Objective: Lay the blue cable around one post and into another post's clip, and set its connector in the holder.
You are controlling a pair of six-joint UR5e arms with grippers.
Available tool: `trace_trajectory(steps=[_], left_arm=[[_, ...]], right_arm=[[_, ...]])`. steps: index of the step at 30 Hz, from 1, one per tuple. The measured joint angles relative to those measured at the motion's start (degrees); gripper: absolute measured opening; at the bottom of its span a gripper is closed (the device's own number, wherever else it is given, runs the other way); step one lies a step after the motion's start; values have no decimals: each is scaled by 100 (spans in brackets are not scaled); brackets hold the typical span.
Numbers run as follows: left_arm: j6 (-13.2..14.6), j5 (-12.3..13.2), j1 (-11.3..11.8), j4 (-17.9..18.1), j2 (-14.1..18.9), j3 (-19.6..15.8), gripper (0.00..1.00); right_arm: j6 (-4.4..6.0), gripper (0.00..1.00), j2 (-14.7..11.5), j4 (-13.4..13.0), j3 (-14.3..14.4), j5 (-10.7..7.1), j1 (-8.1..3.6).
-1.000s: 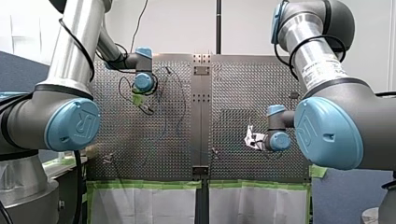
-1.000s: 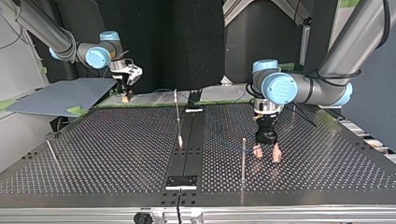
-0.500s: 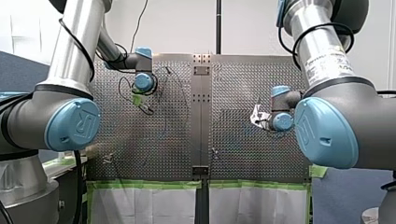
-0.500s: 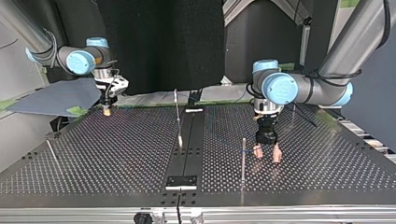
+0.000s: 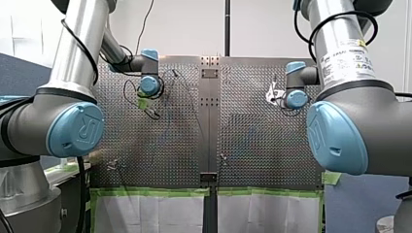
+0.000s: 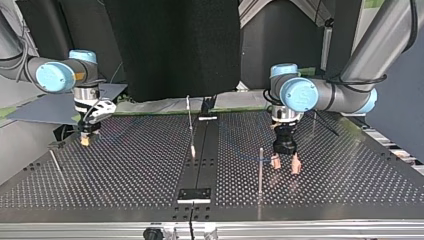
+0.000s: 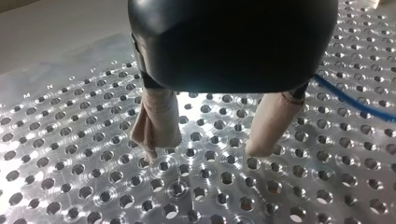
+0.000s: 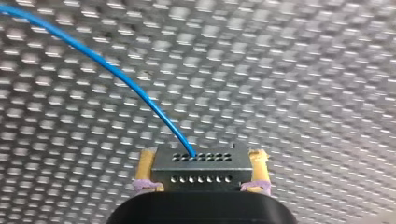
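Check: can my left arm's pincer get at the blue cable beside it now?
Probably yes. The left pincer is open and empty, and the blue cable runs bare just beside it, with nothing between them.

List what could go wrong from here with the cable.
The right gripper pinches the connector only by its ends; a tug from the cable could twist it loose.
The cable passes beside the open left gripper, not inside it; closing now would probably miss it.
Slack may snag on the post near the left gripper.
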Motion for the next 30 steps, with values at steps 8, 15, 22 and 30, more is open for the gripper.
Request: trace_trajectory(steps=[8, 15, 22, 30], left_arm=[[1, 0, -23, -11, 0, 0, 100], [1, 0, -25, -12, -1, 0, 100], [1, 0, -22, -8, 0, 0, 100], [0, 13, -28, -21, -2, 0, 100]], right_arm=[[-170, 0, -362, 362, -35, 55, -117], [-459, 0, -715, 719, -18, 347, -208], [-686, 0, -672, 864, 158, 522, -279], [-951, 0, -402, 571, 371, 639, -432]])
